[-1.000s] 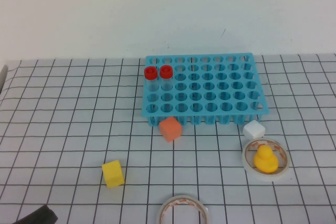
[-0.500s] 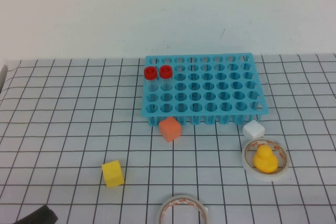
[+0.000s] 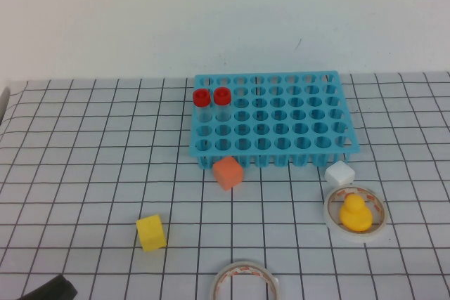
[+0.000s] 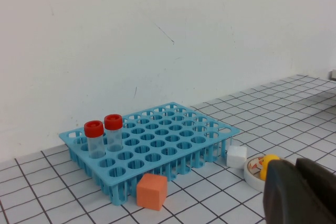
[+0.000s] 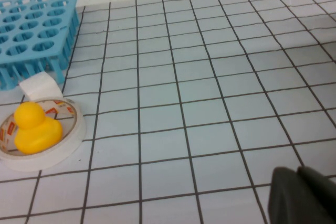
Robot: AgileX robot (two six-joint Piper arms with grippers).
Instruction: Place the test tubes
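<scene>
Nothing shifting since earlier | blue rack keeping red-capped test tubes upright | left gripper, right gripper idling closed, empty — well short of rack.

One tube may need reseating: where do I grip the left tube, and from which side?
Grip the left tube by its red cap, from straight above. It stands upright in the rack with the second tube close on its right, so fingers go front and back. Left gripper sits shut at the near left; right gripper is shut, low on the right side.
</scene>
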